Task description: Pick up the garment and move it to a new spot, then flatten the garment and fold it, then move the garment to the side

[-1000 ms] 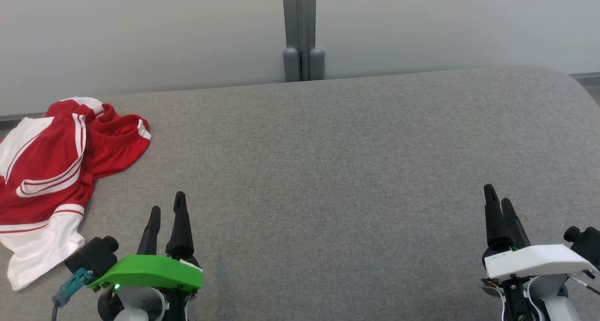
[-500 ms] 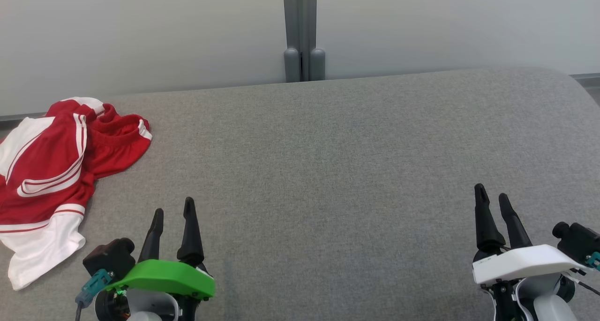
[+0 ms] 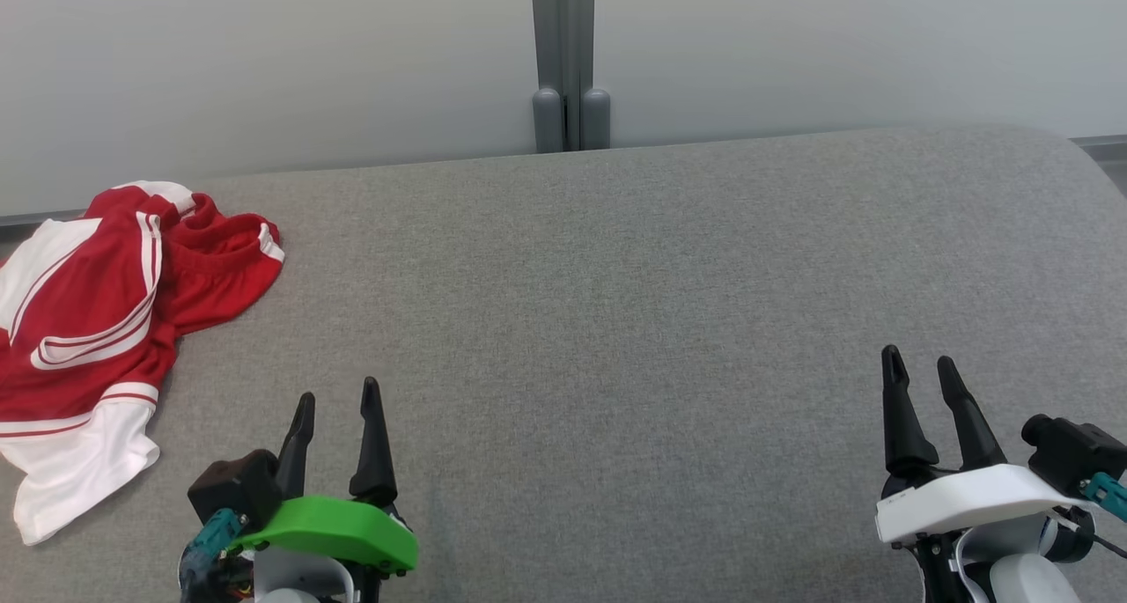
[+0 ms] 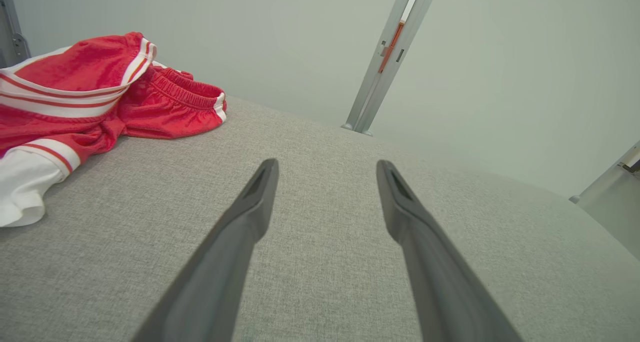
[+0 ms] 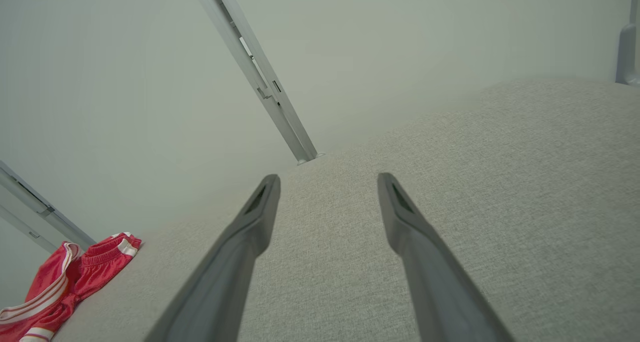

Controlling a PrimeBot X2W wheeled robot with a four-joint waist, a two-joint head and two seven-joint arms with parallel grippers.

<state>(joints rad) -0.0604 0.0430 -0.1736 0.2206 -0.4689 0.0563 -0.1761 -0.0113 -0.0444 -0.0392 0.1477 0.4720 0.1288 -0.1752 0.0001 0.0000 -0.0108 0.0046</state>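
- Left gripper point(image 3: 338, 390): jaws spread, nothing between them, low over the bare grey worktop point(image 3: 616, 321) at its near edge.
- Right gripper point(image 3: 918, 356): also spread and empty, at the near edge on the far right.
- Garment point(image 3: 97, 321): red with white stripes and white panels, crumpled in a heap at the far left of the worktop and running off the left edge of the head view. It is untouched. It lies near the left gripper, up and to its left, and well apart from the right one.
- Step in hand, my read: reach and pick, so the task is at the very start.
- Doing it well: the left gripper is the obvious choice.
  - Aim for a raised fold, not a flat patch. The red waistband point(image 4: 180, 90) ridge facing the middle looks like the best bite.
  - Come in low and angled, and close on one or two layers.
  - Lift clear before carrying it to the centre, where there's plenty of free worktop.
- Risks: pinching the worktop's grey cover along with the garment. Grabbing a thick bunch could also land it balled up and make flattening harder.
- Views:
  - Head view gives the layout: both grippers and the heap's outline down to the white hem point(image 3: 62, 480).
  - Left wrist view gives the heap's height and the gathered elastic, which the head view flattens out.
  - Right wrist view has the garment small in its lower-left corner, too far off for detail, with a grey post point(image 5: 260, 87) behind.
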